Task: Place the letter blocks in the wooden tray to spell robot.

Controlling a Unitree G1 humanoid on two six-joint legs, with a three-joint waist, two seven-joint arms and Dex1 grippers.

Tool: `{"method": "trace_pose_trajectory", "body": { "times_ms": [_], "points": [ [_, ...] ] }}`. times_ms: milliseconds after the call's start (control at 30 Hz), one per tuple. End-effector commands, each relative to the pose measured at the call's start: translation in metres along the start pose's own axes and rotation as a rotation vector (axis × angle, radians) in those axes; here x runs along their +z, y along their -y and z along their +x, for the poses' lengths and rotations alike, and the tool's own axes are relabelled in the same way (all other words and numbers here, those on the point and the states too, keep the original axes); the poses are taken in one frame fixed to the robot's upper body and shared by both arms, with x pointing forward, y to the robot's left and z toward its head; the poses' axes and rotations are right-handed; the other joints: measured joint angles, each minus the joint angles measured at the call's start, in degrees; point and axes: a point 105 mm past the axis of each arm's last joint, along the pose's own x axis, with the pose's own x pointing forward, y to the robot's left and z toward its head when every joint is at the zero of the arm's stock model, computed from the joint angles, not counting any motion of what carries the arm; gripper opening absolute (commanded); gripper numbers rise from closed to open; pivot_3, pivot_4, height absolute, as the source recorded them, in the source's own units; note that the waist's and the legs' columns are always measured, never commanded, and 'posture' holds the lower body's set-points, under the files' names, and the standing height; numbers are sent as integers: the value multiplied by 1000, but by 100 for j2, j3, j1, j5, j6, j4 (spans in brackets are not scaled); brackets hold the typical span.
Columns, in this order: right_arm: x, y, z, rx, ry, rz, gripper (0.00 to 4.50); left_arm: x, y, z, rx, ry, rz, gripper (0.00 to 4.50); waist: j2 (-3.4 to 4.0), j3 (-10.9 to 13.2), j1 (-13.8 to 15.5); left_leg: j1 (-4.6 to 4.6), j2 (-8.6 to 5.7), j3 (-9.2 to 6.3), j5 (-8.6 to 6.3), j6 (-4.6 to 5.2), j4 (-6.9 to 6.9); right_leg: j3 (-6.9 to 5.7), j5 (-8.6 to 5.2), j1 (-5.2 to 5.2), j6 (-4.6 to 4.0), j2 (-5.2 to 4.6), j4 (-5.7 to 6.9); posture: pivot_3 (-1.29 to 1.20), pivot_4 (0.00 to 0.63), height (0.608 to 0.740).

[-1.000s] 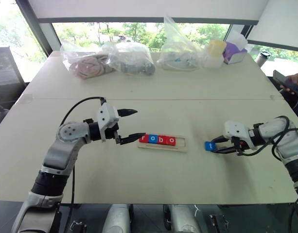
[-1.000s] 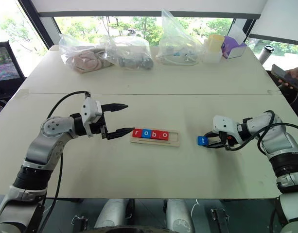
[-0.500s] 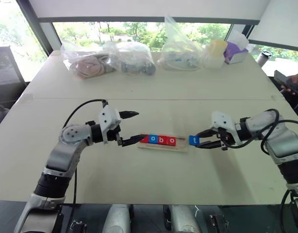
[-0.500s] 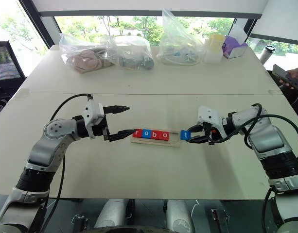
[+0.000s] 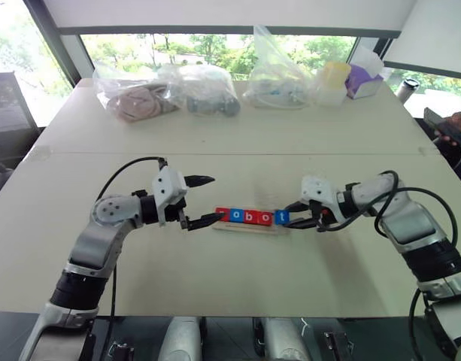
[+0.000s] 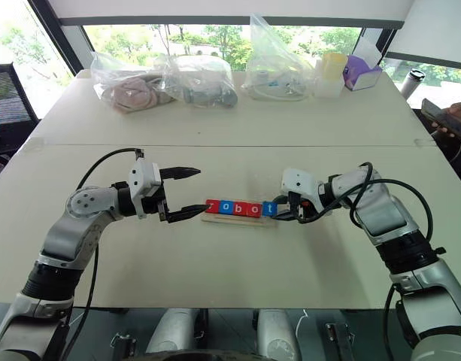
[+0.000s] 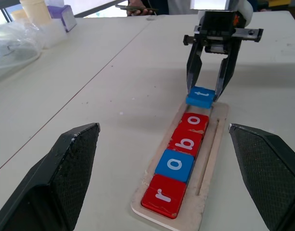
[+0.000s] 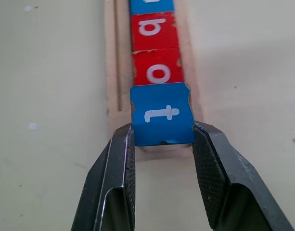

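The wooden tray (image 5: pixel 249 229) lies mid-table and holds four letter blocks in a row: red r (image 5: pixel 222 215), blue o (image 5: pixel 237 216), red b (image 5: pixel 251 217) and red o (image 5: pixel 265 218). My right gripper (image 5: pixel 289 216) is shut on the blue t block (image 5: pixel 281 217) and holds it at the tray's right end, close to the red o. The right wrist view shows both fingers (image 8: pixel 119 163) pinching the t block (image 8: pixel 161 114) by its sides. I cannot tell whether it rests in the tray. My left gripper (image 5: pixel 216 198) stands open at the tray's left end, its lower finger near the r.
Three clear plastic bags (image 5: pixel 207 90) of goods, a yellow-lidded container (image 5: pixel 332 83) and a purple box (image 5: pixel 362 79) line the table's far edge. A person's hand with a phone (image 5: pixel 448 128) shows at the right edge. Bare tabletop surrounds the tray.
My right gripper has carried the blue t block leftward from the table right of the tray to the tray's right end. The left gripper has stayed put, open.
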Motion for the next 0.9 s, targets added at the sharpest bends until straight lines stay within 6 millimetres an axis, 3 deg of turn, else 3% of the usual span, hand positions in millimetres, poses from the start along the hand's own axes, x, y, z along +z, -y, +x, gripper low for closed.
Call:
{"method": "trace_pose_trajectory", "body": {
  "times_ms": [33,867,900],
  "points": [
    [5,5,-2,-14,0,-30,1100,9,3,-1,-4,25,34,4500,0,0,-5,-1,0,0,0,0,0,0,0,0,0,0,-1,0,150,740],
    [8,1,2,24,-3,-36,1100,9,3,-1,15,26,34,4500,0,0,-12,-1,0,0,0,0,0,0,0,-1,0,1,1,0,150,740],
    [8,1,2,25,-2,-36,1600,9,3,0,15,26,33,4500,0,0,-12,-1,0,0,0,0,-1,0,0,-1,0,1,1,0,150,740]
  ]
}}
